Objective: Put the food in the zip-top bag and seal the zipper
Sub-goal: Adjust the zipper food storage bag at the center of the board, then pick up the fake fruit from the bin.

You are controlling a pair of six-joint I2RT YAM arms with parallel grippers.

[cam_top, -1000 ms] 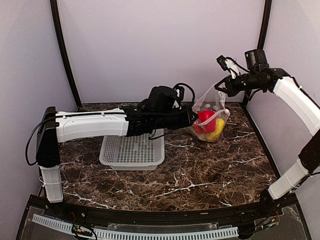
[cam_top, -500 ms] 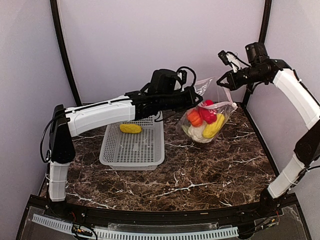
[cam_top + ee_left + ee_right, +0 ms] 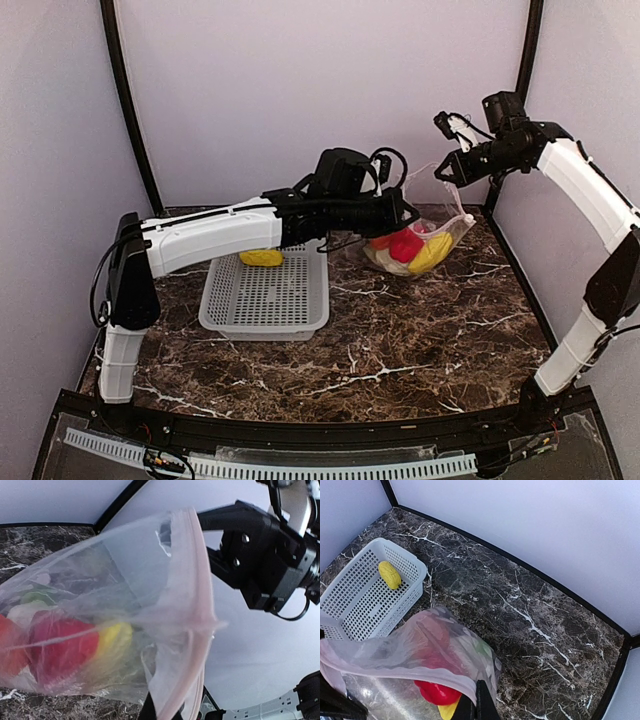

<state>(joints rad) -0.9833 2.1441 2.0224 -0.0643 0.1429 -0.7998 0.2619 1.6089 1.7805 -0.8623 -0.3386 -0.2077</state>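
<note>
food (image 3: 408, 246) in red, yellow and orange sits inside the zip-top bag (image 3: 441, 228), low over the back right of the marble table (image 3: 400, 340). your left gripper (image 3: 408, 213) and right gripper (image 3: 443, 172) are each clamped on its zipper (image 3: 196, 605) edge, holding it between them. one yellow piece (image 3: 261, 257) lies in the white basket (image 3: 265, 300), left of the bag.

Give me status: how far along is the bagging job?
Done: a red piece and other food sit inside the bag. In hand: the left hand and right hand, both shut, hold the bag's mouth edge up between them. Left: one yellow piece lies in the basket, and the zipper does not look sealed yet.
</note>
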